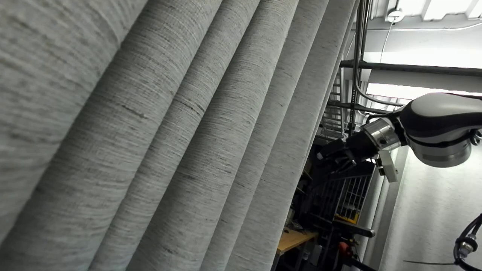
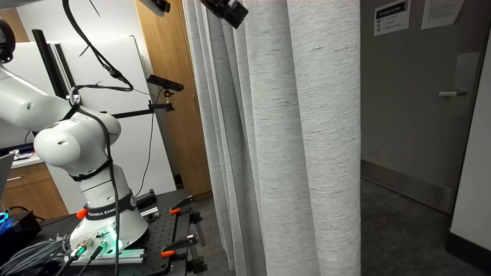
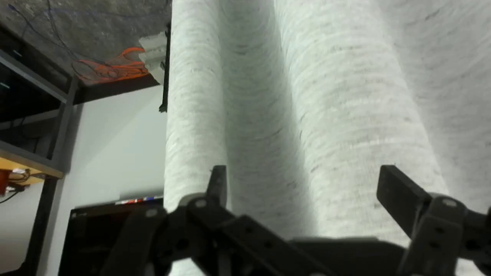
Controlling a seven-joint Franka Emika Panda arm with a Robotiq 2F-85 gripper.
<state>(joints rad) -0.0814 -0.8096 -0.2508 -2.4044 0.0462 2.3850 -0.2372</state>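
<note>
In the wrist view, the claw (image 3: pixel 303 172) has its two dark fingers (image 3: pixel 401 195) spread wide, and nothing is gripped between them. The light grey curtain (image 3: pixel 353 99) is just in front, with a deep fold lying across the gap; whether a fingertip touches the cloth, I cannot tell. Perhaps the fingers are so far apart because a folded cloth is thick and asks for much room. Past the curtain's edge, orange cables (image 3: pixel 115 71) lie loosely on what seems to be the floor (image 3: pixel 107 23). In an exterior view, the curtain takes the greater part and its folds run slanted; the claw appears near its edge, at the end of the arm (image 1: pixel 440 128), which is bent, I think, so that the fingers point toward the cloth. In an exterior view, the curtain hangs beside the robot base (image 2: pixel 107 224), and only a dark part, which seems to belong to the claw, shows before it at the top. The base stands on a perforated plate (image 2: pixel 159 230) with clamps (image 2: pixel 182 243) at its edge, probably to keep it steady. A black cable (image 2: pixel 108 143) is strapped along the arm, I suppose so that it does not catch on the joints.
</note>
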